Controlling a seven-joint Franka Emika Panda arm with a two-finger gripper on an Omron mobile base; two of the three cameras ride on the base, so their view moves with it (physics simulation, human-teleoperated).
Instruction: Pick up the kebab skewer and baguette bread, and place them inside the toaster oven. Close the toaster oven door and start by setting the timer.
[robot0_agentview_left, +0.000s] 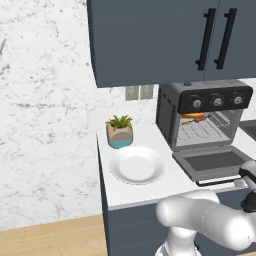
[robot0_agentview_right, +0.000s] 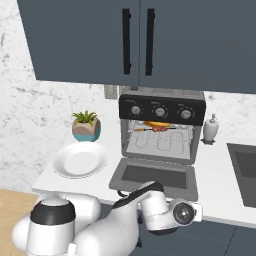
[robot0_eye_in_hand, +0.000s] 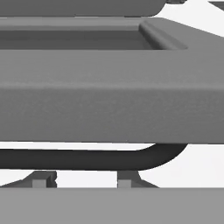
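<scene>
Door-closing step underway: gripper (robot0_eye_in_hand: 81, 180) is sitting at the black handle bar (robot0_eye_in_hand: 87, 158) of the toaster oven door (robot0_agentview_right: 155, 176), which is lying dropped open. Can't tell whether the fingers are clamping the bar. Judgement: grip the bar squarely, then swing up in an arc. 1 baguette bread (robot0_agentview_right: 156, 123) and 1 kebab skewer (robot0_agentview_right: 152, 129) are resting on the rack inside 1 toaster oven (robot0_agentview_left: 200, 116) with 3 knobs. 1 white plate (robot0_agentview_left: 136, 164), 1 potted plant (robot0_agentview_left: 119, 131).

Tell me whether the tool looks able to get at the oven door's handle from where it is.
Probably yes: the tool sits right beneath the black handle of the dropped-open oven door, with nothing between them.
</scene>
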